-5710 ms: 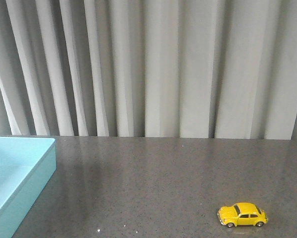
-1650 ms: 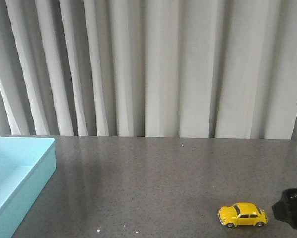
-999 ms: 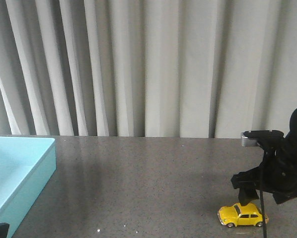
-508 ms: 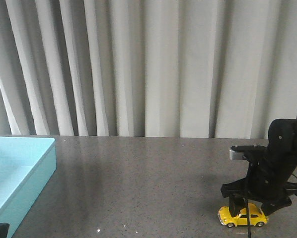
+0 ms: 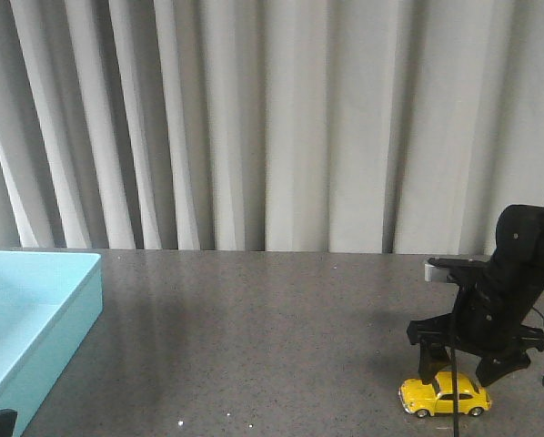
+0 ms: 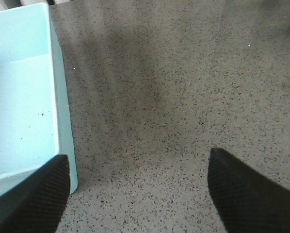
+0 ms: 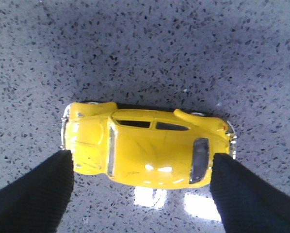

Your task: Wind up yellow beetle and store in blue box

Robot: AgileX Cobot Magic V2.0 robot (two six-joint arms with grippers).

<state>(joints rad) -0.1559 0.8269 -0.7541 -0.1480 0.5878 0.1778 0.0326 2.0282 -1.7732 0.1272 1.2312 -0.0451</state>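
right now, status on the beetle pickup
Right gripper open, jaws above either end of the beetle, not closed on it. Left gripper open, empty, beside the box. Beetle on table, nothing blocking.

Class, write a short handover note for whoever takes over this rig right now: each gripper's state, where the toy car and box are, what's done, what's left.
Right gripper: open, low over the yellow beetle, one finger above each end of it, not yet closed.
Left gripper: open, holding nothing, beside the blue box.
Beetle: on its wheels on the table, near the right front.
Box: at the table's left edge; the part in view holds nothing.
Done: right arm lined up for the grasp.
Left: grasp the beetle, wind it up, put it in the box.
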